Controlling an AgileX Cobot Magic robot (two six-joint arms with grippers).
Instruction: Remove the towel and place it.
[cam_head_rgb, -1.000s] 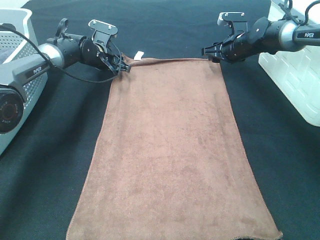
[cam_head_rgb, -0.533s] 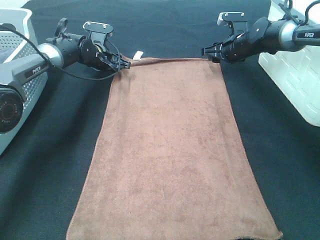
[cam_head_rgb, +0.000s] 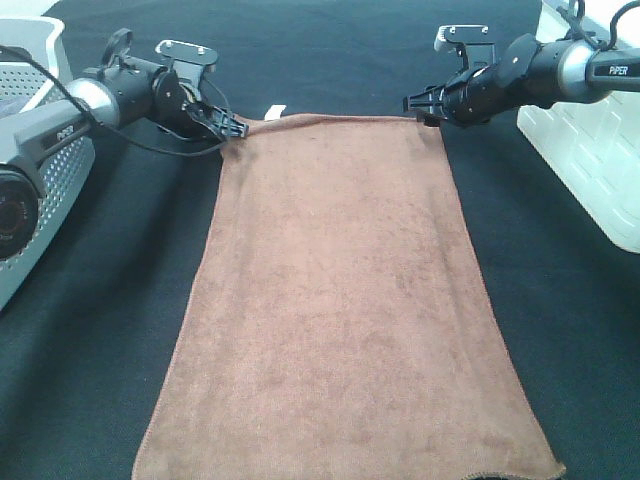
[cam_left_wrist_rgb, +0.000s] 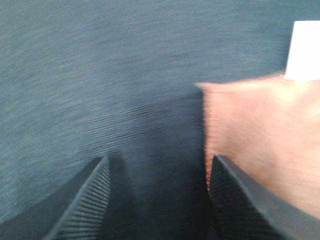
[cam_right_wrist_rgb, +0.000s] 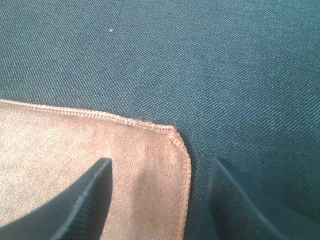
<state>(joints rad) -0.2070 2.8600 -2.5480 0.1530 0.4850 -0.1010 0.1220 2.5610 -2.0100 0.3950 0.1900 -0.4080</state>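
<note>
towel flat on black cloth — both pincers, left and right, parted, gripping nothing — beside its far corners.

Bare black tabletop lies open on both sides of the towel; a grey perforated basket and a white bin hem the outer edges.

Even, soft lighting throughout; the left wrist view is motion-blurred, others sharp
</note>
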